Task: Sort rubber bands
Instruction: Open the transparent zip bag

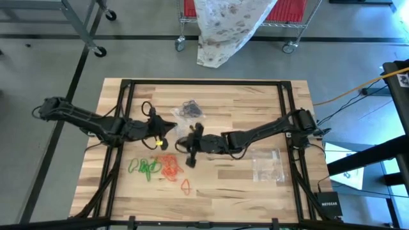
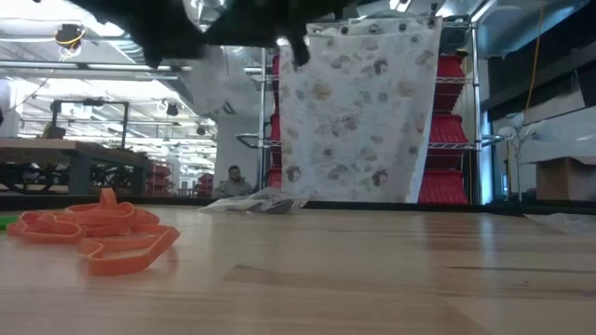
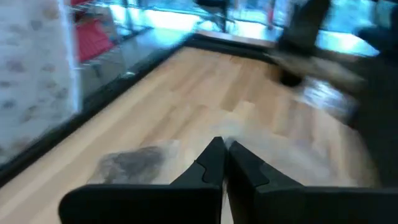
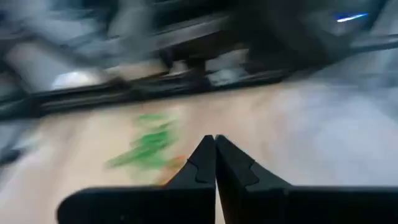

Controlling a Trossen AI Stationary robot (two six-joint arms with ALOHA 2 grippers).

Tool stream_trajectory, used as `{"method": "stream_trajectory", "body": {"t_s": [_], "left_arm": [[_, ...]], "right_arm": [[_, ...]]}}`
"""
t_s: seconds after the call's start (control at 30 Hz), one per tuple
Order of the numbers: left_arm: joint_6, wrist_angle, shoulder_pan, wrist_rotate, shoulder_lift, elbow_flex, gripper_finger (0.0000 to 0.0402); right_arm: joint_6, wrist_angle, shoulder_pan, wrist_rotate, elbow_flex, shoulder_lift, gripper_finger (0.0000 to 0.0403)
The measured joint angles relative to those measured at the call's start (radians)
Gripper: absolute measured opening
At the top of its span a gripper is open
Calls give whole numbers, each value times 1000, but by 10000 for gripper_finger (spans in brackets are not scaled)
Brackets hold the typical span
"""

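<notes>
A wooden worktop point(image 1: 255, 108) fills the overhead view. Two dark arms meet over its middle. The left end effector point(image 1: 167, 126) and the right end effector point(image 1: 190, 142) are both clenched, with nothing seen between their fingers. Nearer the front edge, green rubber bands point(image 1: 146, 168) lie just beside orange-red rubber bands point(image 1: 170, 168).

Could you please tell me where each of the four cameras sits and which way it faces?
High view: overhead, looking down on table and both arms.
Low view: tabletop height, facing the room across orange rubber bands; arms overhead.
Left wrist: past the shut left gripper, along the table.
Right wrist: past the shut right gripper, toward green rubber bands, also in the high view.
</notes>
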Motion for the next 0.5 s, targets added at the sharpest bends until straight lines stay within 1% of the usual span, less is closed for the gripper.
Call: {"method": "stream_trajectory", "body": {"t_s": [0.1, 0.17, 0.23, 0.3, 0.37, 0.43, 0.5], "left_arm": [[-23, 36, 26, -26, -1, -19, 0], [-27, 38, 46, -13, -1, -19, 0], [-12, 63, 67, 31, -1, -19, 0], [0, 78, 74, 46, -2, -19, 0], [34, 82, 74, 92, -1, -19, 0], [58, 79, 65, 135, -1, -19, 0], [86, 72, 45, 152, -1, -19, 0]], "right_arm": [[5, -1, 20, -157, 0, 28, 0], [6, 2, 34, -217, 0, 47, 0], [6, -8, 39, -204, 0, 60, 0], [10, -47, 43, -165, 0, 63, 0], [32, -78, 43, -133, 0, 59, 0], [39, -115, 43, -136, -1, 40, 0], [24, -147, 43, -139, -1, 4, 1]]}}
